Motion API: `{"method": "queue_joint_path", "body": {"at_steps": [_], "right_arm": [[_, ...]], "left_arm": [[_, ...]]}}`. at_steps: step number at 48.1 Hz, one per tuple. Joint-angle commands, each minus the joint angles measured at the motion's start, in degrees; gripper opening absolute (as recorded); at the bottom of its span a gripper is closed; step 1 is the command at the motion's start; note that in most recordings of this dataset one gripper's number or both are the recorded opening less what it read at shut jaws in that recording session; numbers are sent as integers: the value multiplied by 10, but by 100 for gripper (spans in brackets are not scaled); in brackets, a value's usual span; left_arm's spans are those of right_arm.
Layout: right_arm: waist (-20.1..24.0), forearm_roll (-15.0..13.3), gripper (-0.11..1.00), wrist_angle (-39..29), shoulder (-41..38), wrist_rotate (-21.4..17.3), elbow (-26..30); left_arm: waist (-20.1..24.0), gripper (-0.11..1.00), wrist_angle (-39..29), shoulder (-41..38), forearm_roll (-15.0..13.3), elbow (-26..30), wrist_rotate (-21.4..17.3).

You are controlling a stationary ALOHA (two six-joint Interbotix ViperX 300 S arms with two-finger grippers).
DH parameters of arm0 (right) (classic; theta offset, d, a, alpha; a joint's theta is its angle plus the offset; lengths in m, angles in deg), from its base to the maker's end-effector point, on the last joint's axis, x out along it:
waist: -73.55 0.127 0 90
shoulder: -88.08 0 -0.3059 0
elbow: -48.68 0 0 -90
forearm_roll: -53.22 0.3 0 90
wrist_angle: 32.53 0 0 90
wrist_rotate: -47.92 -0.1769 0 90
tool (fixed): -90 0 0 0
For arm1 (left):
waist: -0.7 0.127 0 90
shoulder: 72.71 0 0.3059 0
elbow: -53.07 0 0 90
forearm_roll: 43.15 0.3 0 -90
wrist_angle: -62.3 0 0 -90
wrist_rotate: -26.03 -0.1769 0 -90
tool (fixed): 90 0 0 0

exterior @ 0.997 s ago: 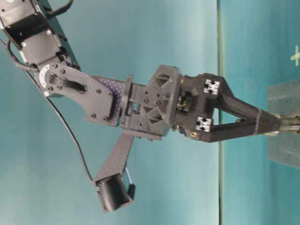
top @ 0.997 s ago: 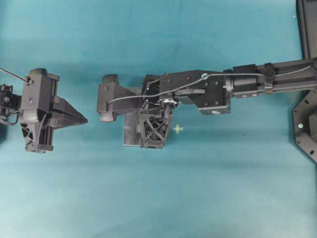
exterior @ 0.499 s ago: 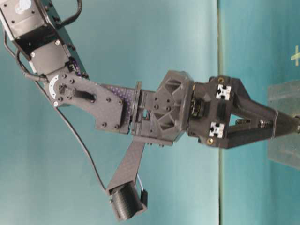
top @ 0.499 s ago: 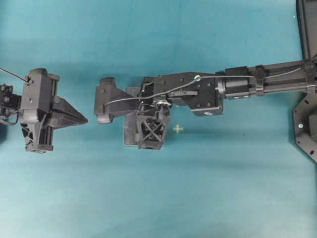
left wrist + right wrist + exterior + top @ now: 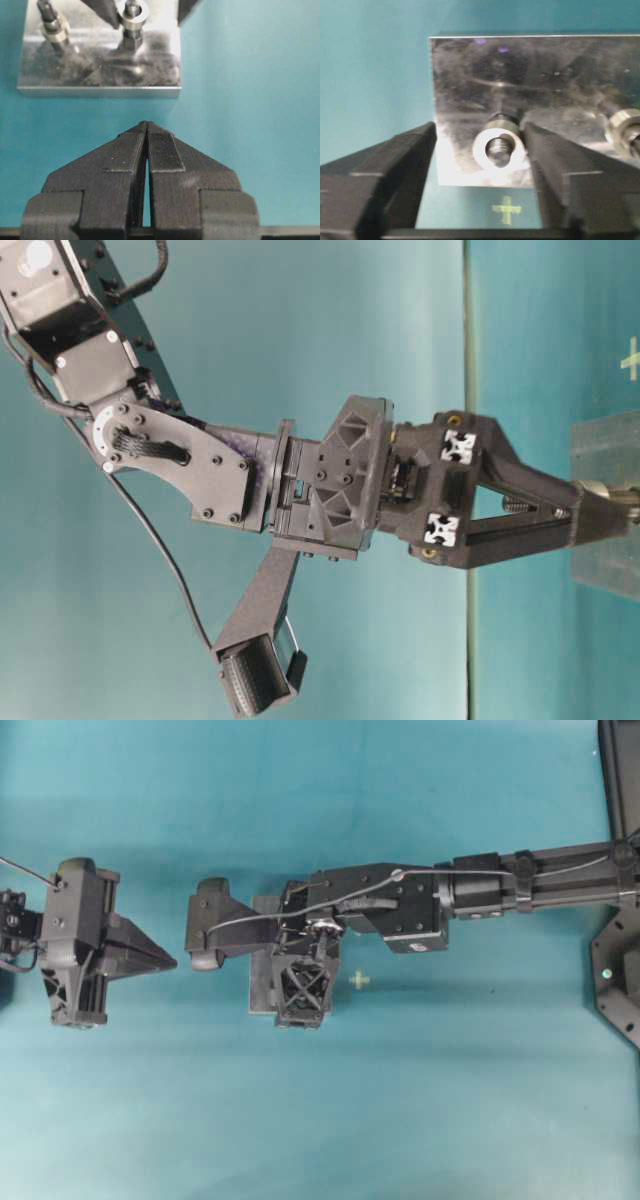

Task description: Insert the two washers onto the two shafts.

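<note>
A silver washer sits around the threaded shaft, whose tip shows through its hole. The shaft stands on a metal plate. My right gripper is open and straddles the washer. Its right finger is right beside the washer's edge, its left finger well apart. In the left wrist view the washer shows on the shaft. My left gripper is shut and empty, short of the plate. From overhead the right gripper hides the shaft.
A second shaft with a ring on it stands on the same plate, beside the first. A small green cross mark lies on the teal table just right of the plate. A dark base stands at the far right edge.
The right gripper shifted a little left over the plate and its jaws have spread apart from around the washer. The left arm has not moved.
</note>
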Motion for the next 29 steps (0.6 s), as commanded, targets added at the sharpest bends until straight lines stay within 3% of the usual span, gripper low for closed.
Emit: {"method": "queue_joint_path", "body": {"at_steps": [1, 13, 18, 24, 29], "right_arm": [[-6, -7, 62, 4, 7, -4, 14], [-16, -54, 60, -20, -4, -8, 33], [-15, -56, 60, -34, -2, -9, 37], [-4, -38, 61, -41, 7, -6, 44], [3, 10, 63, -42, 18, -1, 47]], "left_arm": [[-2, 0, 4, 4, 2, 14, 0], [-5, 0, 4, 4, 2, 14, 1], [-5, 0, 4, 4, 2, 14, 0], [-5, 0, 4, 4, 2, 13, 1], [-5, 0, 4, 4, 2, 13, 1]]}}
